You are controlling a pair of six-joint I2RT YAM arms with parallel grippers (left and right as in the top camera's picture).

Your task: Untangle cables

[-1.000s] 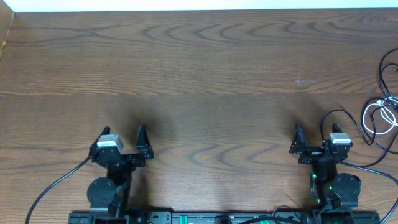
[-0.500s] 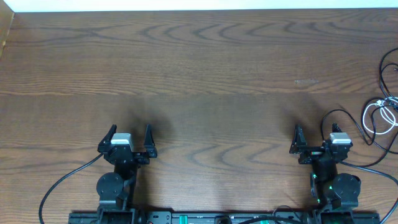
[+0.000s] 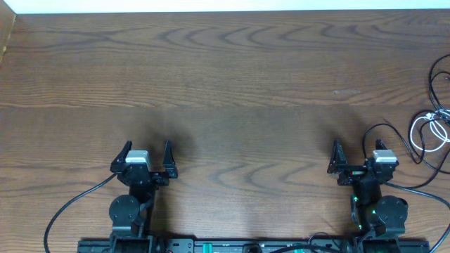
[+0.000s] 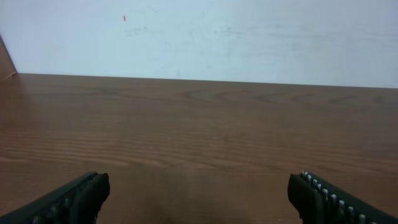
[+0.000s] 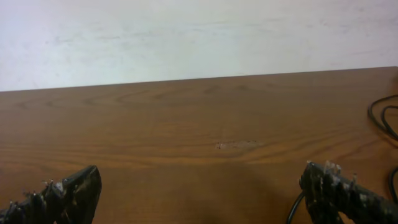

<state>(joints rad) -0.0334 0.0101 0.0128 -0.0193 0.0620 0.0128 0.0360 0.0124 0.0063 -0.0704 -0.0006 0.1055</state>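
Your brown wood counter (image 3: 232, 91) meets a pale wall (image 4: 249, 31); cables (image 3: 432, 118) lie at its right edge; left tool (image 4: 199, 185) and right tool (image 5: 199, 177) stand spread.

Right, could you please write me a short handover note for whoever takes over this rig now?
Left gripper: open, empty, near the front edge.
Right gripper: open, empty, likewise.
Cables: white and black, bunched together at the table's right edge, partly out of frame; neither gripper touches them.
Done: nothing visible.
To do: reach over, grasp and separate the cables.
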